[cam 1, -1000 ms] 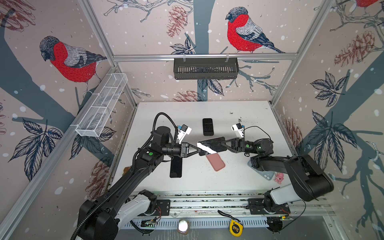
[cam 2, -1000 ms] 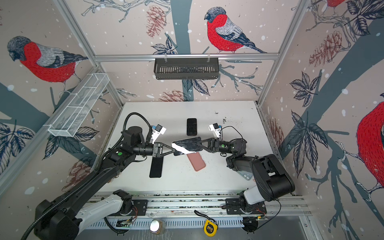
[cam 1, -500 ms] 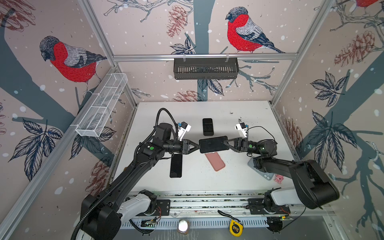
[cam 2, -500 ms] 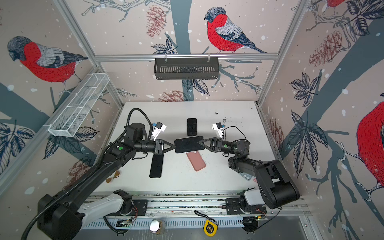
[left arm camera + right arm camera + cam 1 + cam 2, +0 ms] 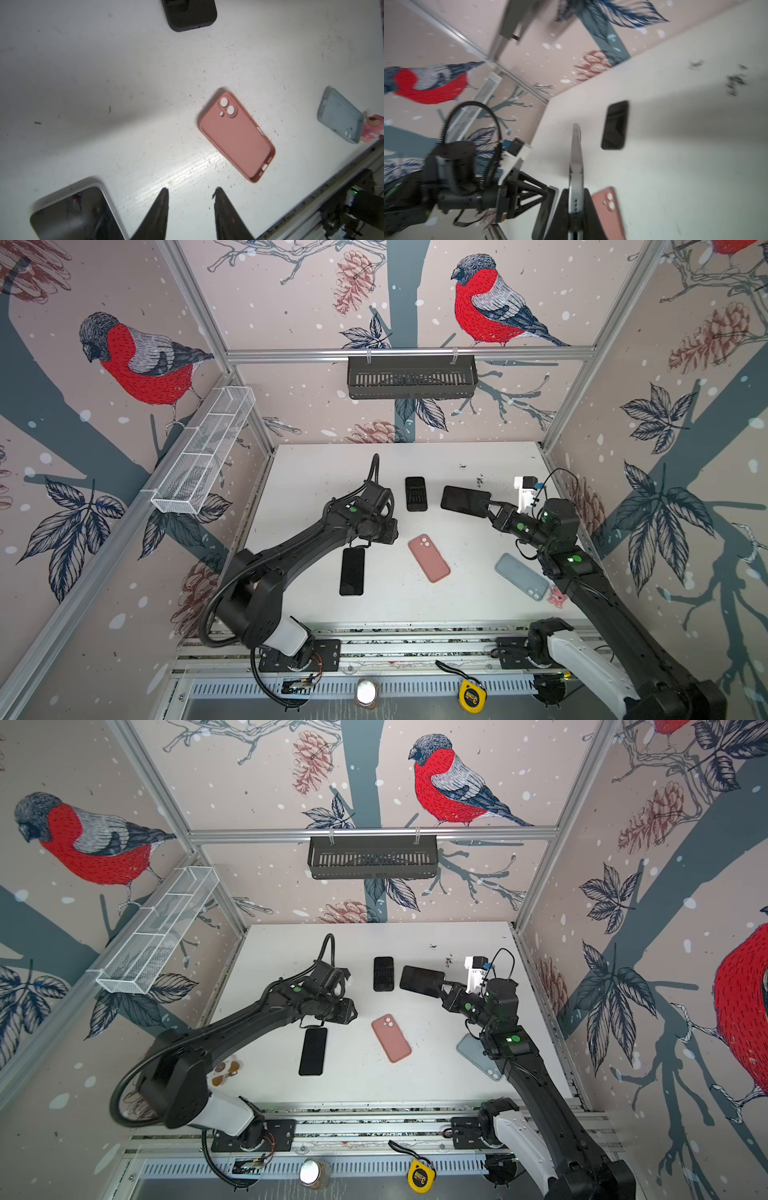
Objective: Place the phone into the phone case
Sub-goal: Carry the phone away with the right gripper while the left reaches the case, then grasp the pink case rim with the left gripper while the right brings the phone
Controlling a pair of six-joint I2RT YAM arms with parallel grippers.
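Clamping one short end in its jaws, the right gripper [image 5: 485, 507] is holding the slim black rectangular phone [image 5: 463, 499] lengthwise, pointing leftward; the left gripper [image 5: 190, 192], jaws partly apart, is hovering empty.

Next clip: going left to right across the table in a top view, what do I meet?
Black phone lying flat → black case → held phone in the right gripper → blue case → small pink figure. The pink case overlaps the black case's span, so it is left out.
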